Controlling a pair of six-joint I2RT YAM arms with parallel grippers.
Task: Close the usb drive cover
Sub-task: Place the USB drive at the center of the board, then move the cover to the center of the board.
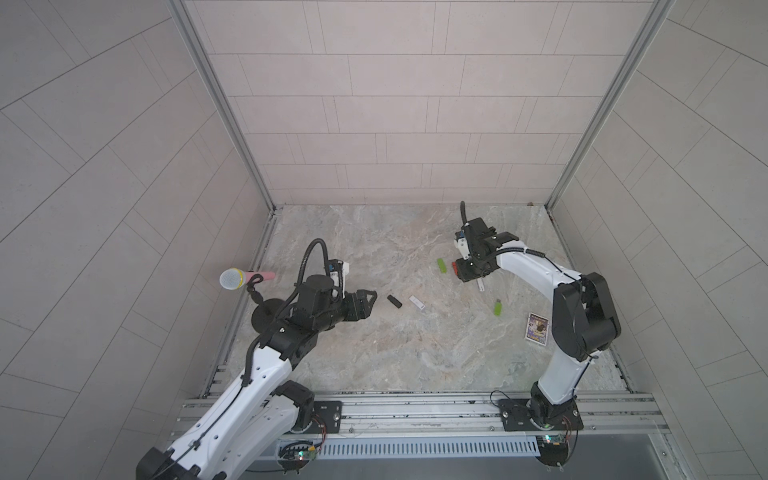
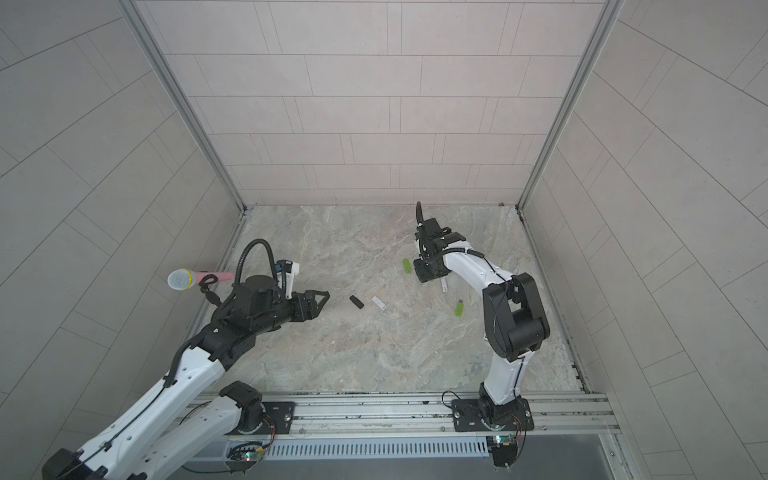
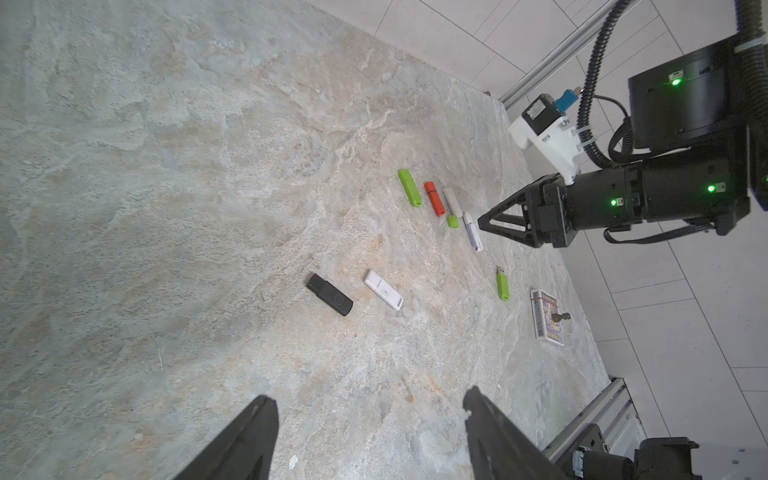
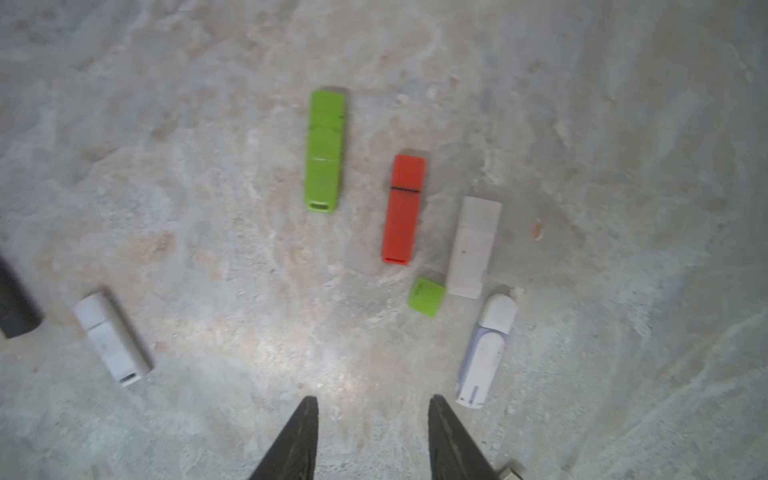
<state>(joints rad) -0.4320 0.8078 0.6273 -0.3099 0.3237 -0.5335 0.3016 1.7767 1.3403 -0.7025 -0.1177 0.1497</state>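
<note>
A green usb drive (image 1: 496,307) lies uncapped at the right, its metal plug bare (image 3: 502,284). Its loose green cover (image 4: 427,297) rests beside a white drive (image 4: 473,247), in a cluster with a red drive (image 4: 404,210), a capped green drive (image 4: 325,151) and a lilac-white drive (image 4: 484,353). My right gripper (image 4: 372,400) hangs open just above the table next to the lilac-white drive, with nothing between its fingers. My left gripper (image 3: 369,399) is open and empty at the left, short of a black drive (image 3: 330,294) and a white drive (image 3: 383,289).
A pink microphone (image 1: 232,279) on a black stand is at the left edge behind my left arm. A small card box (image 1: 537,328) lies near the right arm's elbow. Tiled walls close in the marble table (image 1: 374,353) on three sides.
</note>
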